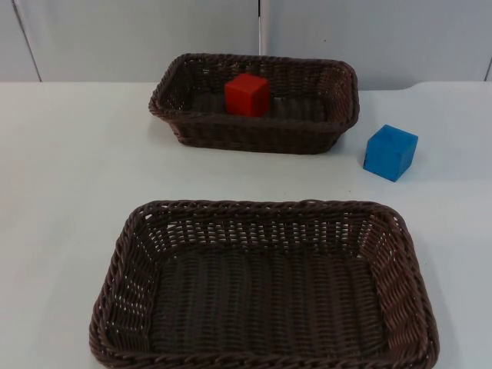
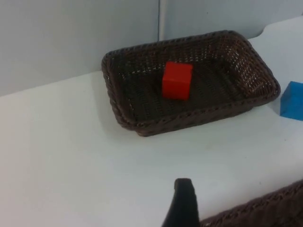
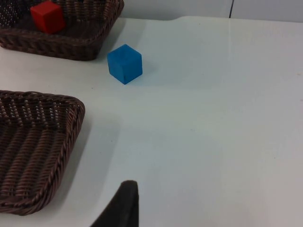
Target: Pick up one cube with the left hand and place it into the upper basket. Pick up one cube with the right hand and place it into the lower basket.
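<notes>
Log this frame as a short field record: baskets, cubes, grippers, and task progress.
upper basket: by the wall, holds the red cube
lower basket: near edge of the table, nothing inside
blue cube: on the table, right of the upper basket, apart from it
left gripper: above the table left of the lower basket, holding nothing
right gripper: above the table right of the lower basket, holding nothing
progress: red cube placed; blue cube not yet picked up

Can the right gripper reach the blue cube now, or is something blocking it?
Probably yes. The blue cube sits alone on the white table, apart from both baskets, with bare surface between it and the right gripper.
</notes>
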Controlling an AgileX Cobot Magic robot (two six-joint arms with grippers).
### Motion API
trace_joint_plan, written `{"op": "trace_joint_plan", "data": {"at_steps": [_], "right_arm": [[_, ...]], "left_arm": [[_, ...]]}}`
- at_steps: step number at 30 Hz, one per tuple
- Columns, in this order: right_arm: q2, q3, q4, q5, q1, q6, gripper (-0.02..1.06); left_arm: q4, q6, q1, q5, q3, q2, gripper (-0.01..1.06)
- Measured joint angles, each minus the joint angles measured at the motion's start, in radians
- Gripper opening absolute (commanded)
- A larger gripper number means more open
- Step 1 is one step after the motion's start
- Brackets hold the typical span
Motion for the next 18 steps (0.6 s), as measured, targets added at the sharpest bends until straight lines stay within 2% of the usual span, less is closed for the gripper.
{"op": "trace_joint_plan", "data": {"at_steps": [8, 18], "right_arm": [[0.000, 0.000, 0.000, 0.000, 0.000, 0.000, 1.05], [0.000, 0.000, 0.000, 0.000, 0.000, 0.000, 1.05]], "left_arm": [[0.029, 0.000, 0.000, 0.014, 0.116, -0.170, 0.64], [0.031, 0.000, 0.000, 0.079, 0.127, -0.233, 0.66]]}}
